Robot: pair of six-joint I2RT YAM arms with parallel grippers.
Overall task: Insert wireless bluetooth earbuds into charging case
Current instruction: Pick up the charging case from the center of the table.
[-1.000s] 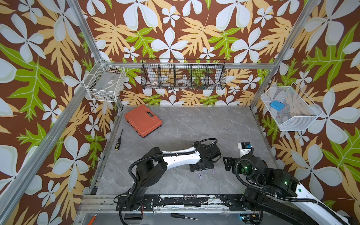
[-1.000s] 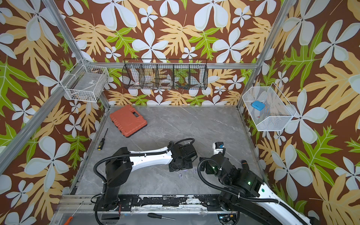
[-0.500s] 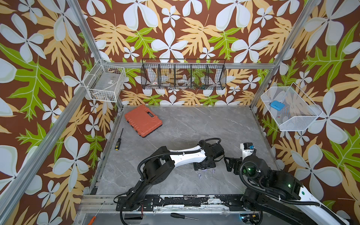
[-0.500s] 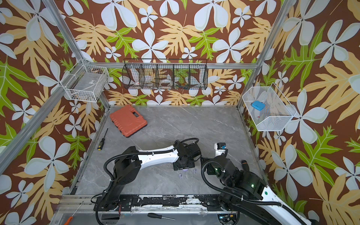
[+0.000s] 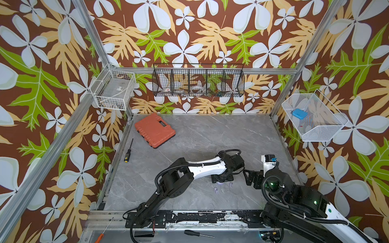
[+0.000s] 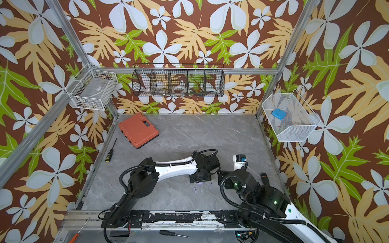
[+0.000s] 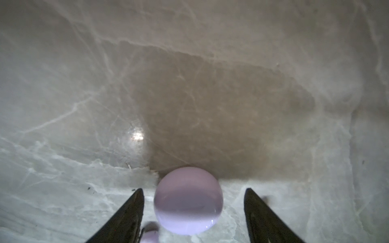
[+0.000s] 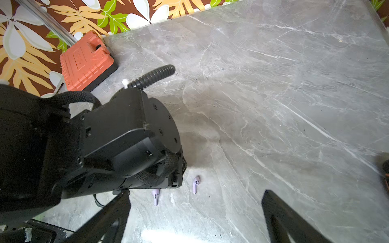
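Left gripper point(image 7: 194, 189) nearer, astride lavender case point(image 7: 188, 201)

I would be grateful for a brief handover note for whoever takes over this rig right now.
Left gripper: open, jaws on either side of the round lavender plastic charging case, with gaps showing and no grip yet.
Right gripper: open, empty, above the grey marble-look table.
Two lavender stemmed plastic earbuds lie loose on the table beside the case, one here, one here.
Done: nothing inserted; the case lid looks shut.
To do: grip the case, open it, seat both earbuds.
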